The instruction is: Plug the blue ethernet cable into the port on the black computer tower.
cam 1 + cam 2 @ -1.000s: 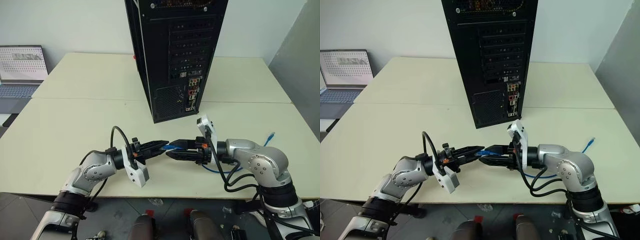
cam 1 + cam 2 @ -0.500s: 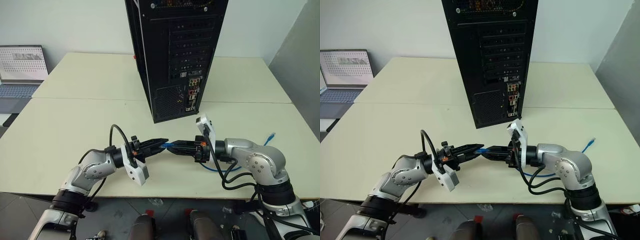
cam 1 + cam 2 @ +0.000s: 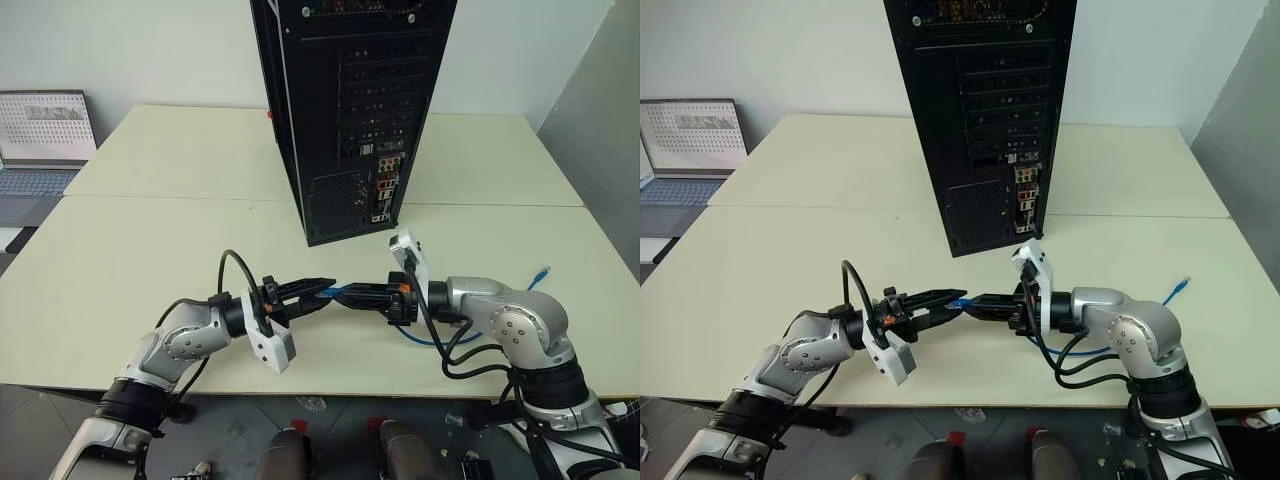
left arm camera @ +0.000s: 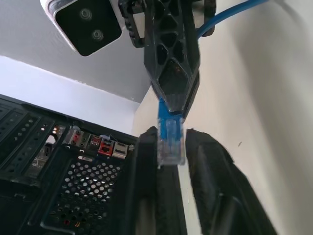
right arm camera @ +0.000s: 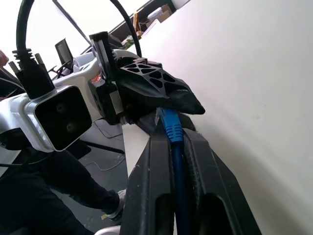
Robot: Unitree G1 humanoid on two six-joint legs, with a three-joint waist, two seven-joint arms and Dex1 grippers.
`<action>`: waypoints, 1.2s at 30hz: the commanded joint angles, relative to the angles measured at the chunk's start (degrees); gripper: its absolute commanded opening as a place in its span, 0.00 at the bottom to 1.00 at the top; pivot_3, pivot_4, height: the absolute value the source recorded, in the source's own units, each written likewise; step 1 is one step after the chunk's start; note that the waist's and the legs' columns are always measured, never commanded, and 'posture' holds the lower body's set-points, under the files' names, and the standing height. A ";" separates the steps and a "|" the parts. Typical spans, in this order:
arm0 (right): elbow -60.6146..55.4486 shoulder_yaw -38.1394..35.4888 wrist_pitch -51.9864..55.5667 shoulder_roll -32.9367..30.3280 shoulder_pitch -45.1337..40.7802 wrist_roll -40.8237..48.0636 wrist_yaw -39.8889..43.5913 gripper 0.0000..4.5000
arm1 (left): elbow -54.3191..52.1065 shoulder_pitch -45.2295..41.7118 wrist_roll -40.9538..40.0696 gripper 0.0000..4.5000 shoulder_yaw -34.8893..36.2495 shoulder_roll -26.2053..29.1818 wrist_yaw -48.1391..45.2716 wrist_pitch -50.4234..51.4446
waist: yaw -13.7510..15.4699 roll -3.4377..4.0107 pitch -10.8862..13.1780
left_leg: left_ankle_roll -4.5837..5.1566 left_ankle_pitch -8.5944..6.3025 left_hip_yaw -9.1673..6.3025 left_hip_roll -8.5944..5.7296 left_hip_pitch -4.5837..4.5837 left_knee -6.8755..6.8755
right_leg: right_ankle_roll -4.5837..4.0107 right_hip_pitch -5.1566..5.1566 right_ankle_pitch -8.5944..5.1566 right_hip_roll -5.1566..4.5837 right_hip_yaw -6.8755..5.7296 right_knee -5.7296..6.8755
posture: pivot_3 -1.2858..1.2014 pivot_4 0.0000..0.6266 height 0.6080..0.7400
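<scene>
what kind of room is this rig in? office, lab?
Probably an office-like lab or test room. Pale tables pushed together hold a black computer tower with its rear connectors facing the robot, an open laptop sits on a side desk, and the walls behind are plain and bare.

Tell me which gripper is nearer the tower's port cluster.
Right. The right gripper hangs just below and in front of the port cluster on the tower; the left gripper sits beside it, slightly farther left.
</scene>
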 commanded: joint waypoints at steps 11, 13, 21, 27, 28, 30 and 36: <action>-3.26 -6.84 -8.54 -1.35 0.90 -5.23 -7.94 0.00 | -8.78 3.36 -22.30 0.88 1.05 -2.98 -7.08 32.12 | -0.03 0.00 0.00 | 0.00 0.00 -0.06 -0.02 -0.04 0.02 | 0.00 0.00 0.00 -0.01 -0.05 0.00 | 0.52 0.24 1.00; -3.10 -7.75 -12.95 -0.82 0.93 -9.44 -11.99 0.00 | -13.82 2.27 -26.61 0.92 1.66 -6.09 -5.56 42.93 | -0.02 0.00 0.00 | 0.00 0.00 -0.09 -0.02 -0.07 0.04 | 0.01 0.00 -0.01 -0.02 -0.07 -0.01 | 0.52 0.24 1.00; -0.90 -5.69 -26.11 5.00 -0.69 -25.55 -28.47 0.00 | -24.57 -4.43 -26.30 0.92 1.76 -16.53 4.68 69.42 | -0.08 0.00 0.00 | -0.01 0.01 -0.12 -0.06 -0.07 0.06 | 0.01 0.01 -0.01 0.00 -0.05 0.02 | 0.52 0.24 1.00; 3.63 -5.61 -29.31 12.13 -2.90 -30.19 -35.93 0.00 | -25.64 -7.27 -22.19 0.92 1.32 -21.59 10.49 75.77 | -0.05 0.00 0.00 | -0.04 0.03 -0.12 -0.02 -0.04 0.04 | 0.00 0.00 0.00 0.06 -0.02 0.04 | 0.52 0.24 1.00; 4.28 -5.55 -29.53 12.76 -3.16 -30.61 -36.32 0.00 | -25.56 -7.46 -21.81 0.92 1.52 -22.21 11.14 76.27 | 0.01 0.00 0.00 | -0.05 0.03 -0.12 -0.03 -0.04 0.04 | 0.00 0.00 0.00 0.05 -0.02 0.03 | 0.52 0.24 1.00; 5.42 -5.27 -29.73 13.67 -3.58 -31.58 -37.02 0.00 | -25.56 -7.66 -21.26 0.92 1.77 -23.14 11.96 76.68 | 0.09 0.00 0.00 | -0.05 0.03 -0.12 -0.07 -0.05 0.04 | -0.01 0.00 0.00 0.01 -0.03 0.02 | 0.52 0.24 1.00; 8.30 -5.17 -30.32 15.73 -4.41 -33.55 -38.55 0.00 | -25.79 -7.65 -20.88 0.92 1.73 -23.85 11.78 76.79 | 0.02 0.01 0.00 | -0.05 0.03 -0.11 -0.06 -0.05 0.03 | -0.01 0.00 0.00 0.00 -0.03 0.02 | 0.52 0.24 1.00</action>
